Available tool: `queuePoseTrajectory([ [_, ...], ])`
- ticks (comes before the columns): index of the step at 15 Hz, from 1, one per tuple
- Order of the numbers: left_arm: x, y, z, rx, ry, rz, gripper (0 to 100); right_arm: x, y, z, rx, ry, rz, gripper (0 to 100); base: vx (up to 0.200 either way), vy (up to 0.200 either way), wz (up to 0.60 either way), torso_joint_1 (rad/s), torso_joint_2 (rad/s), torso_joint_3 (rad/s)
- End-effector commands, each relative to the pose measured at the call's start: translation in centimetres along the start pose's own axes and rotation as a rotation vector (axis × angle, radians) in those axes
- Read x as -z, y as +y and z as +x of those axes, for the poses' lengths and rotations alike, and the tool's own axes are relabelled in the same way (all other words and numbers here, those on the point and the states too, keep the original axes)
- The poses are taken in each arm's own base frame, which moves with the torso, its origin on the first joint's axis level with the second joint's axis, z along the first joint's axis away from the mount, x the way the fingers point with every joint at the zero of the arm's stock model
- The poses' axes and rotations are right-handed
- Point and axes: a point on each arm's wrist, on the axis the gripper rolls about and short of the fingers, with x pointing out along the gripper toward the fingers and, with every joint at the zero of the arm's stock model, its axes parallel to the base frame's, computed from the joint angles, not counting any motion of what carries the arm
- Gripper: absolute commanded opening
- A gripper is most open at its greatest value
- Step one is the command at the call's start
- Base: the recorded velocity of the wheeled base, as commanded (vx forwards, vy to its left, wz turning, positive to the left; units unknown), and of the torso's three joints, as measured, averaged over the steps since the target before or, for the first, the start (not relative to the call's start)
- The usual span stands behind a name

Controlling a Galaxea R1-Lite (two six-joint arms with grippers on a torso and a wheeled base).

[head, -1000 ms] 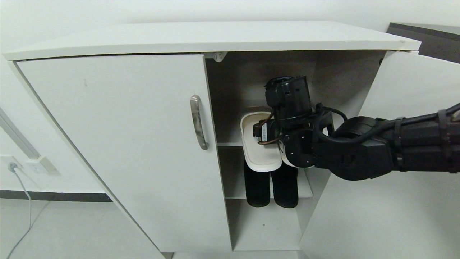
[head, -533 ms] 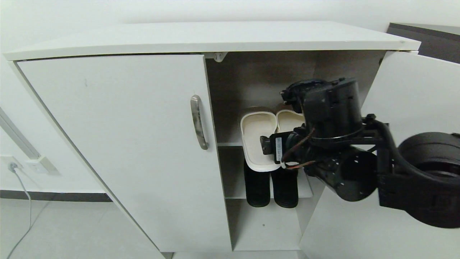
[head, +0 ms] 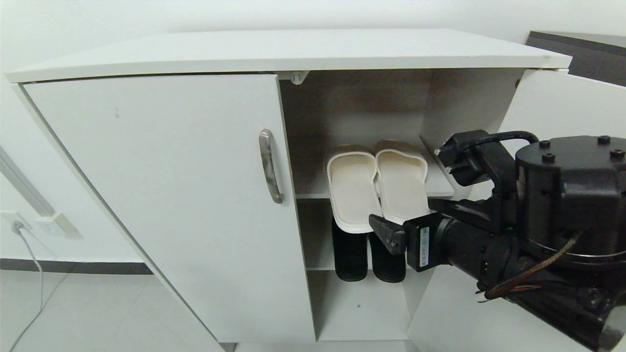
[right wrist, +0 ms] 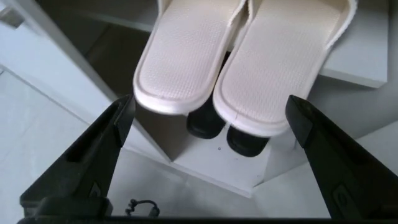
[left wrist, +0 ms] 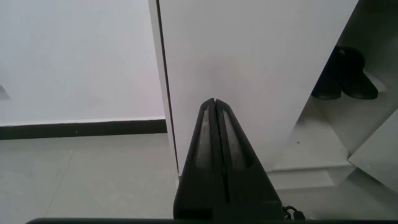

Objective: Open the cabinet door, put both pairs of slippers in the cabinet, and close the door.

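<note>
The right gripper (right wrist: 210, 106), fingers spread and empty, is hanging just before the white slippers (head: 376, 186), whose heels are overhanging the upper shelf (head: 440, 181) above the black slippers (head: 369, 254). The open door (head: 552, 112) likely needs a swing that clears those heels. The left gripper (left wrist: 214, 102), fingers together, is facing the closed door (left wrist: 249, 50).

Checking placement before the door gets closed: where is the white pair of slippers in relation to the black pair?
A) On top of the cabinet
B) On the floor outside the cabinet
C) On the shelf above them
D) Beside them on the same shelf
C: the white slippers lie on the upper shelf, heels overhanging its front edge, with the black slippers on the lower shelf beneath.
</note>
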Motion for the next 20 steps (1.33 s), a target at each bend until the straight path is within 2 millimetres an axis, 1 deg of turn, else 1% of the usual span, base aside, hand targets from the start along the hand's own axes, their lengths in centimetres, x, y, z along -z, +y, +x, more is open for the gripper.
queuePoseTrajectory([
  [1, 0.0, 0.0, 0.0, 0.0, 0.001, 0.001, 0, 0.4, 0.4, 0.2, -0.016, 0.012, -0.006, 0, 0.0, 0.0, 0.0, 0.0, 0.0, 0.0],
  [2, 0.0, 0.0, 0.0, 0.0, 0.001, 0.001, 0, 0.5, 0.5, 0.3, -0.017, 0.012, -0.006, 0, 0.0, 0.0, 0.0, 0.0, 0.0, 0.0],
  [4, 0.0, 0.0, 0.0, 0.0, 0.001, 0.001, 0, 1.5, 0.9, 1.3, -0.015, 0.016, -0.009, 0, 0.0, 0.0, 0.0, 0.0, 0.0, 0.0],
  [6, 0.0, 0.0, 0.0, 0.0, 0.001, 0.001, 0, 2.0, 1.0, 1.6, -0.009, 0.02, -0.014, 0, 0.0, 0.0, 0.0, 0.0, 0.0, 0.0],
  [15, 0.0, 0.0, 0.0, 0.0, 0.001, 0.001, 0, 2.4, 1.2, 1.9, -0.004, 0.033, -0.022, 0, 0.0, 0.0, 0.0, 0.0, 0.0, 0.0],
  [20, 0.0, 0.0, 0.0, 0.0, 0.001, 0.002, 0, 2.7, 1.2, 2.1, 0.001, 0.042, -0.027, 0, -0.2, 0.0, 0.0, 0.005, 0.0, 0.0],
])
